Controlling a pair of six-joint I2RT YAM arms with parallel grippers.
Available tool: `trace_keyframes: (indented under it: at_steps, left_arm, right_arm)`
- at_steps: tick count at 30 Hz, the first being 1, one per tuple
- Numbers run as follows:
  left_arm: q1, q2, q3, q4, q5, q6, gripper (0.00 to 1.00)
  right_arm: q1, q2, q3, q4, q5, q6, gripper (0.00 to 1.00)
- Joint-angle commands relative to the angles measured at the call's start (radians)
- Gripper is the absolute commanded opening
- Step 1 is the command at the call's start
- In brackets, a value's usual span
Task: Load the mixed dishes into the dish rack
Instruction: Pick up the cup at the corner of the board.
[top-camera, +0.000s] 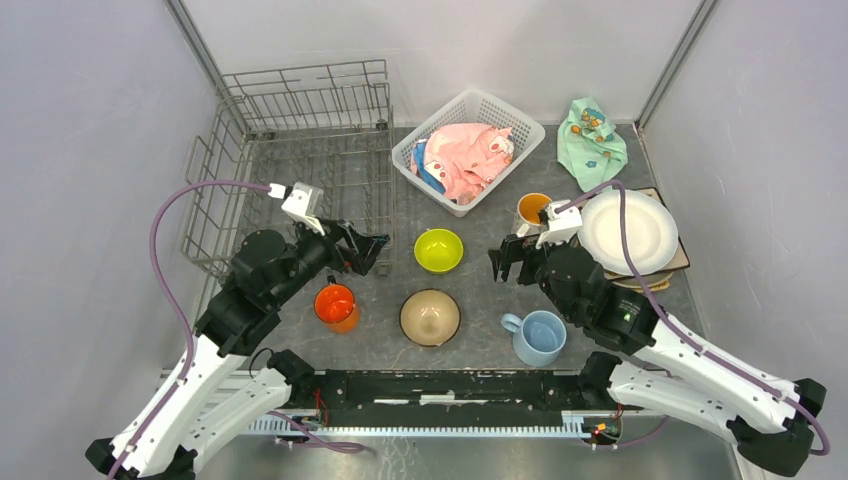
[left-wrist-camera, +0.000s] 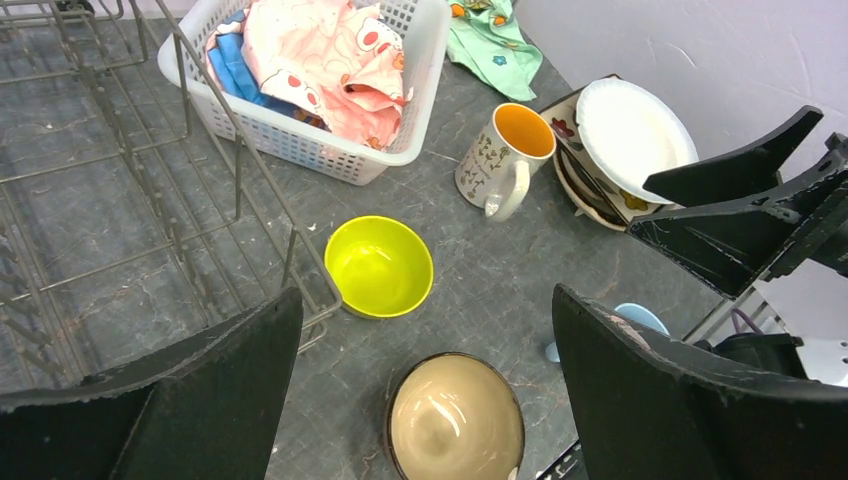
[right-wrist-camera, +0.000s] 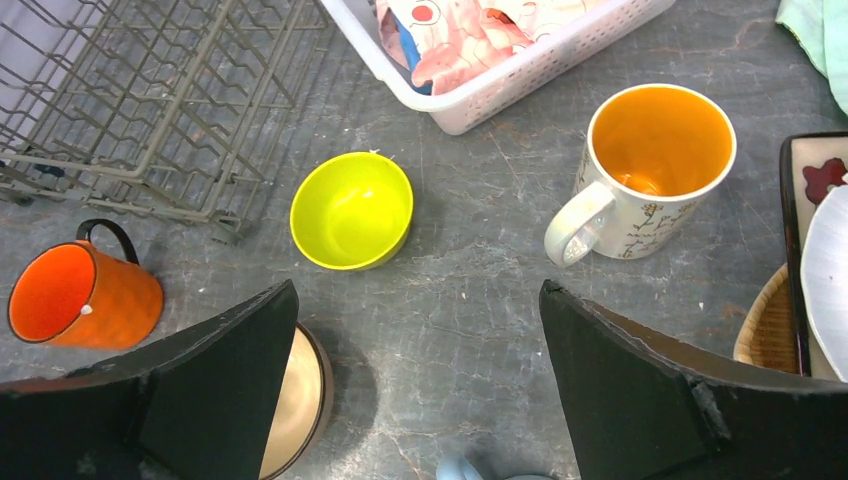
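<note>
"Since the dish rack (top-camera: 305, 100) has nothing in it yet, where would you begin? It stands at the far left of the table (top-camera: 475, 225), and every dish is outside of it."

"With the biggest pieces, I think. The stack of plates (top-camera: 628, 232) lies at the far right, a white plate on top of a dark square one. They look like ceramic: stiff, rather heavy and easy to chip. A plate is flat, so the only place to pinch is the rim, where it overhangs the piece below."

"And the bowls?"

"The tan bowl (top-camera: 430, 317) sits in the middle near the front. The lime-green bowl (top-camera: 439, 250) is behind it, a little apart. Both are upright and shiny, so probably slippery. I would take the wall with one jaw inside and one outside."

"Then the mugs."

"There are three. The orange mug (top-camera: 336, 306) is near the front corner of the rack, the light-blue mug (top-camera: 543, 336) is at the front right, and the patterned mug (top-camera: 533, 210) is just beside the plates. They are hard and small, and I would grip them on the wall near the rim."

"What about the grippers?"

"The left gripper (top-camera: 378, 255) hangs between the rack and the lime-green bowl, jaws wide apart, holding nothing. The right gripper (top-camera: 503, 265) faces it from the other side — also spread wide, also empty."
</note>
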Motion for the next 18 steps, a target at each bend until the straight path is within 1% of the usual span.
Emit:
trace_keyframes:
  at_steps: [1,5,8,12,15,18]
  left_arm:
    - [-0.003,-0.003,-0.024,0.005,-0.048,0.061,1.0]
    - [-0.003,-0.018,-0.075,0.005,-0.082,0.071,1.0]
    - [-0.003,-0.029,-0.102,0.01,-0.093,0.081,1.0]
    - [-0.003,-0.036,-0.113,0.005,-0.121,0.099,1.0]
    - [-0.003,-0.048,-0.134,0.008,-0.134,0.108,1.0]
    - [-0.003,-0.053,-0.136,0.001,-0.137,0.114,1.0]
  right_arm:
    - [0.004,0.0,0.024,-0.021,0.057,0.054,0.98]
    - [0.004,0.014,0.021,-0.085,0.086,0.12,0.98]
    - [0.004,0.05,0.061,-0.186,0.136,0.191,0.89]
    - [0.004,0.119,0.114,-0.356,0.185,0.363,0.79]
    - [0.004,0.172,0.12,-0.471,0.184,0.487,0.72]
    - [0.004,0.235,0.133,-0.57,0.158,0.585,0.61]
